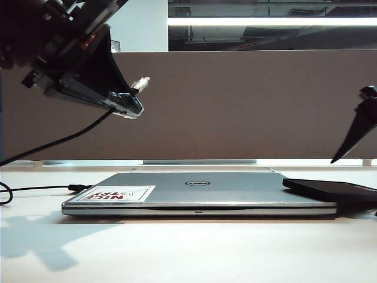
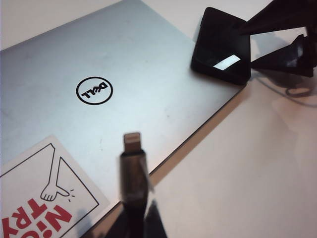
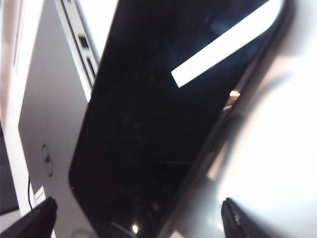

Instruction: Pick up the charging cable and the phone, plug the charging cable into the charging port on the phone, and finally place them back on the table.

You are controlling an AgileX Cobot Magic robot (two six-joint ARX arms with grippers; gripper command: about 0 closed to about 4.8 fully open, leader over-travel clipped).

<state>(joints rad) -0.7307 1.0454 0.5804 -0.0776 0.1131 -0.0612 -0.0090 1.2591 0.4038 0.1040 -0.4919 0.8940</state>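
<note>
Where the arms hang: the left claw (image 1: 126, 106) is raised high over the left end of the laptop (image 1: 200, 191), pointing down and toward the middle; the right claw (image 3: 138, 218) is low at the right, over the phone (image 1: 330, 190).
Left claw: clamped tight on the charging cable (image 1: 59, 141) just behind its plug (image 2: 132, 144), which sticks out past the tips; the cord droops away to the left edge of the exterior view.
Right claw: spread wide, one dark fingertip (image 3: 29, 220) on each side of the phone's end, gripping nothing.
Phone: lies flat with one end up on the laptop's right corner and the rest overhanging the white counter (image 1: 188, 247).
Left wrist view only: the silvery plug tip seen close above the laptop lid, with the right claw's dark fingers beside the phone.
Right wrist view only: the phone's glossy face filling the frame, reflecting a light strip.
Hard to make out: the charging port cannot be seen in any view; the right arm is cut off at the exterior view's edge, only one dark finger showing.
</note>
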